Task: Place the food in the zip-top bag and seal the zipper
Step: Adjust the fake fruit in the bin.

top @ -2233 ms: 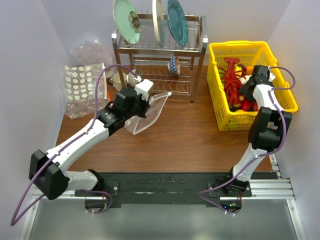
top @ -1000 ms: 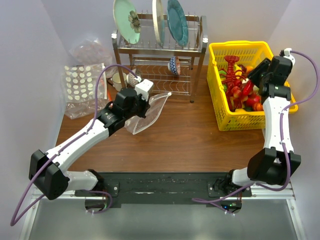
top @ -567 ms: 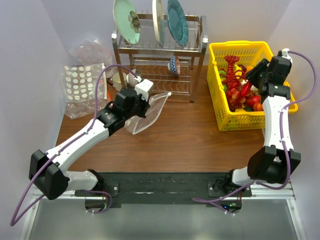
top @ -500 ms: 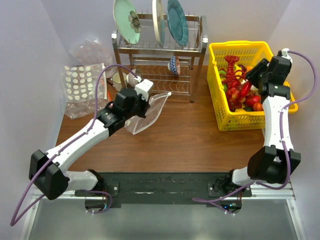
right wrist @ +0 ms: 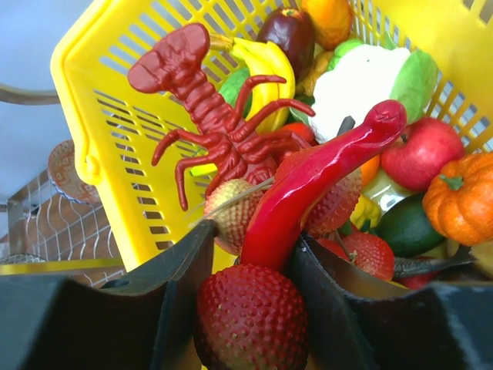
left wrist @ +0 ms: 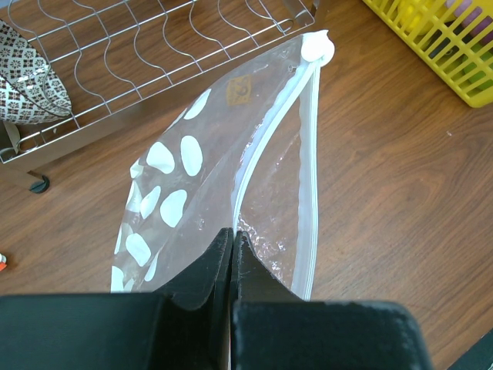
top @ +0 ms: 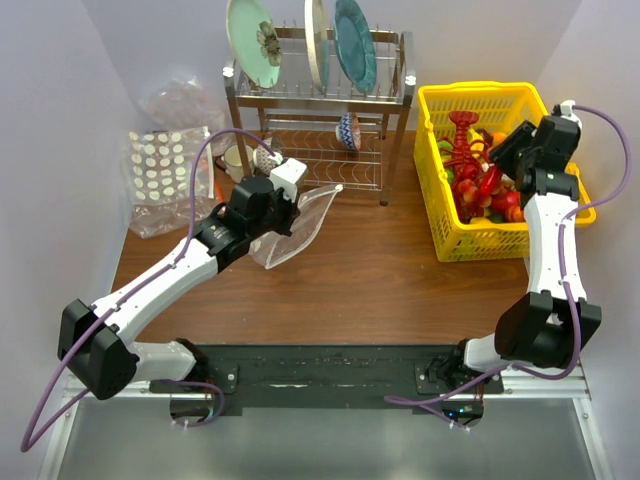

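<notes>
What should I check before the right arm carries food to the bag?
1. Grip of left end effector on bag edge: ok.
2. Mouth open, zipper strips apart: ok.
3. Grip of right end effector on bumpy fruit: ok.
4. That grip free of chili: not ok.
5. Straight path to bag clear of rack post: cannot tell.

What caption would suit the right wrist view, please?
Right gripper grips a bumpy red toy fruit and glossy red toy chilli above the yellow plastic basket.
</notes>
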Available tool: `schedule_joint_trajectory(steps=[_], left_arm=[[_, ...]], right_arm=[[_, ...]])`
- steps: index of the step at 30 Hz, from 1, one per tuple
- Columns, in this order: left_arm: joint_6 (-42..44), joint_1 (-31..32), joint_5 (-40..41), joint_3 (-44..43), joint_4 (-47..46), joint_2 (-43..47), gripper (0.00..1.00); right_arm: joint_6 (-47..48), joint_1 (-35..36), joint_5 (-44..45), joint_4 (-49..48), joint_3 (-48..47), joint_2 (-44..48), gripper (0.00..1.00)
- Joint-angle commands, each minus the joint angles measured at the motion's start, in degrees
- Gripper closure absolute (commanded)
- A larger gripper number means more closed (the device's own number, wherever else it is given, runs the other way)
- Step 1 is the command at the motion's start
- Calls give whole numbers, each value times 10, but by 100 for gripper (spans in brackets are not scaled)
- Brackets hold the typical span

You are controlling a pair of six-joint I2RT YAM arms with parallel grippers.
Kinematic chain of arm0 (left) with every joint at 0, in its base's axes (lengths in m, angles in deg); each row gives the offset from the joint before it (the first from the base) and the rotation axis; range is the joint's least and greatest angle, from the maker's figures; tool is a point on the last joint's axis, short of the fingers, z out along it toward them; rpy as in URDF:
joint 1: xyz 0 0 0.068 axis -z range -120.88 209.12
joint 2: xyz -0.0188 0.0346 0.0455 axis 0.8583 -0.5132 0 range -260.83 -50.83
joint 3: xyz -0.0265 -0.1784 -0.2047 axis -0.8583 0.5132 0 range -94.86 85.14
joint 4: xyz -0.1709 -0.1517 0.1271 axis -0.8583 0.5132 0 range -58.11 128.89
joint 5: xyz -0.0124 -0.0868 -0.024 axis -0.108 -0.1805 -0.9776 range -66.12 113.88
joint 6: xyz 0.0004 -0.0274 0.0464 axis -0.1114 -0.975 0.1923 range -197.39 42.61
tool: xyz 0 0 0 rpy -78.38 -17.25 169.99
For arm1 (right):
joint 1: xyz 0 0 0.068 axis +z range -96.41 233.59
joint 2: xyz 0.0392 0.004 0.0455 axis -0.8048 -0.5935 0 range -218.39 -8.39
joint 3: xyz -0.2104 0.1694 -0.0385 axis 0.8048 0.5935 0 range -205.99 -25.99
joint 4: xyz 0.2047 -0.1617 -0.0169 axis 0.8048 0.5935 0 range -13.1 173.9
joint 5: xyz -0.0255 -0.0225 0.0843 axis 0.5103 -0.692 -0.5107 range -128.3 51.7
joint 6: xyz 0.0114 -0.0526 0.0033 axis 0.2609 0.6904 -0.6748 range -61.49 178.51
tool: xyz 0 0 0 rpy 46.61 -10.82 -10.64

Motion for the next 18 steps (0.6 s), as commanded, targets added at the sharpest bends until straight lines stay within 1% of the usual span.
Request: schedule_joint_trajectory(steps=[1, 2, 3, 4, 5, 6, 7, 9, 10, 11, 12, 18], left_arm=[[13, 2, 4, 2, -17, 2, 100], [13, 2, 5, 2, -18, 2, 100], [13, 2, 5, 2, -17, 1, 100], [13, 2, 6, 2, -17, 0, 100], [13, 2, 5, 2, -17, 1, 100], [13, 1, 4, 2, -17, 1, 100], [13, 1, 4, 2, -17, 0, 100], [13, 1, 5, 2, -16, 1, 100], [13, 2, 4, 1, -17, 0, 100], [13, 2, 5, 1, -17, 1, 100], [13, 1, 5, 1, -17, 0, 100], [14, 2, 6, 0, -15, 0, 100]], right_arm=[[1, 1, -9, -30, 11, 30, 94], [0, 1, -7, -31, 12, 30, 94], [-2, 0, -5, -31, 12, 30, 84], [-3, 1, -1, -30, 11, 30, 67], [-4, 0, 0, -30, 11, 30, 55], [-4, 1, 0, -31, 11, 31, 46], [-3, 1, 1, -32, 11, 33, 41], [-5, 1, 2, -31, 10, 34, 36], [-5, 1, 2, -31, 11, 36, 37], [-4, 1, 0, -31, 12, 36, 47], [-5, 1, -1, -33, 13, 37, 99], [-8, 1, -1, -37, 18, 39, 100]])
